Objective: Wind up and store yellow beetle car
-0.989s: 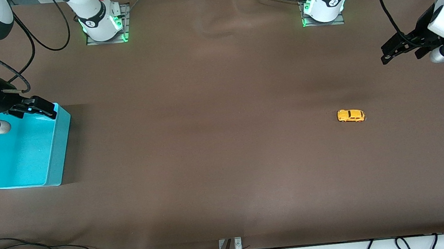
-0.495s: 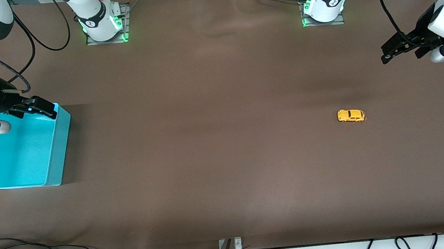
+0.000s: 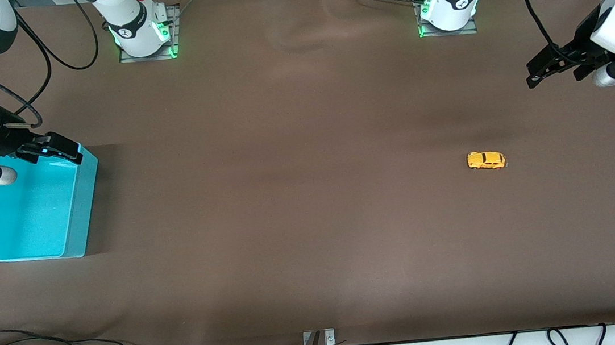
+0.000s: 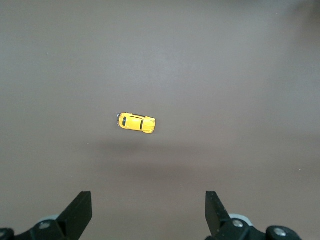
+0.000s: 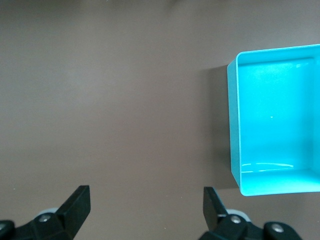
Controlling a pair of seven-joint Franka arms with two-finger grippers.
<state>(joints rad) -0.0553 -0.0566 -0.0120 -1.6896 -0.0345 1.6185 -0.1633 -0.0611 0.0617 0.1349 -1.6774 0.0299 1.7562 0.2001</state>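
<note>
- Yellow beetle car (image 3: pixel 486 160): we record it on its wheels on the brown table cover (image 3: pixel 310 195), toward the left arm's end of the table, with nothing touching it. In the left wrist view it (image 4: pixel 136 122) lies on bare cover, well apart from the fingertips.
- Turquoise bin (image 3: pixel 75 220): we list it at the right arm's end of the table, well apart from the car. We see nothing inside it in the right wrist view (image 5: pixel 235 125).
- Left gripper (image 3: pixel 551 68): we find it up in the air over the table near its arm's end, fingers spread wide and grasping nothing. The wrist view shows both fingertips (image 4: pixel 80 212) apart with only cover between them.
- Right gripper (image 3: pixel 26 159): we find it hanging over the bin's rim, also released and empty; this arm waits.
- Change over the last second: we note the left gripper has hardly moved in the front view, and the right one has barely shifted. Car and bin sit exactly where they were.
- Reading for the task: we judge nothing has started yet. The car is neither wound nor stored. The left arm looks the likelier one to reach it, being nearer.
- Caution: we expect a toy this small to need the fingers well centred across its body.
</note>
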